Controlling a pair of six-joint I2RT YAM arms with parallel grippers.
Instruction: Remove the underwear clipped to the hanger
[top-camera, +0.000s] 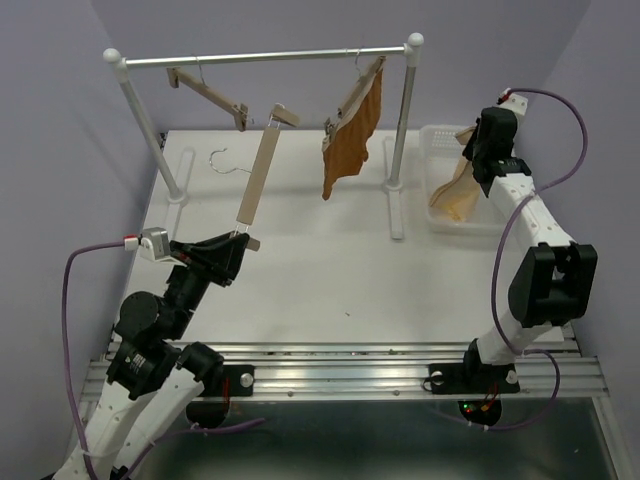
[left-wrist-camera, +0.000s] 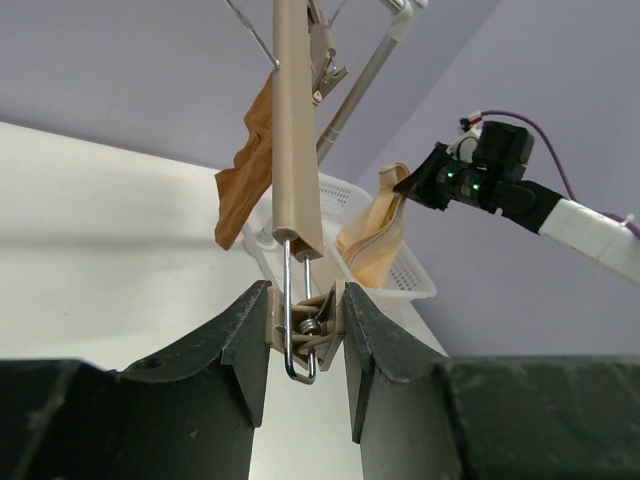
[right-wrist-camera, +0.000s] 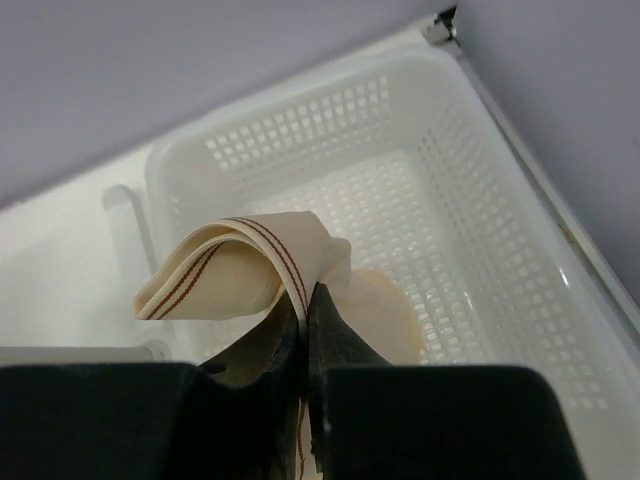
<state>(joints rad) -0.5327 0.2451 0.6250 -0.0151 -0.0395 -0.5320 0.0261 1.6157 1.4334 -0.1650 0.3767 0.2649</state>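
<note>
The pale cream underwear (right-wrist-camera: 245, 275) with thin brown stripes on its band hangs from my right gripper (right-wrist-camera: 305, 300), which is shut on it above the white basket (right-wrist-camera: 480, 200). In the top view the underwear (top-camera: 458, 188) dangles into the basket (top-camera: 437, 135) under my right gripper (top-camera: 478, 160). My left gripper (left-wrist-camera: 307, 330) is shut on the end clip (left-wrist-camera: 310, 325) of the light-wood hanger (left-wrist-camera: 295, 130). In the top view the hanger (top-camera: 258, 175) slants up from my left gripper (top-camera: 238, 243), with nothing clipped to it.
A clothes rail (top-camera: 265, 57) spans the back of the table. On it hang an empty wooden hanger (top-camera: 205, 88) and a hanger with an orange-brown garment (top-camera: 352, 135). The rail's right post (top-camera: 402, 130) stands next to the basket.
</note>
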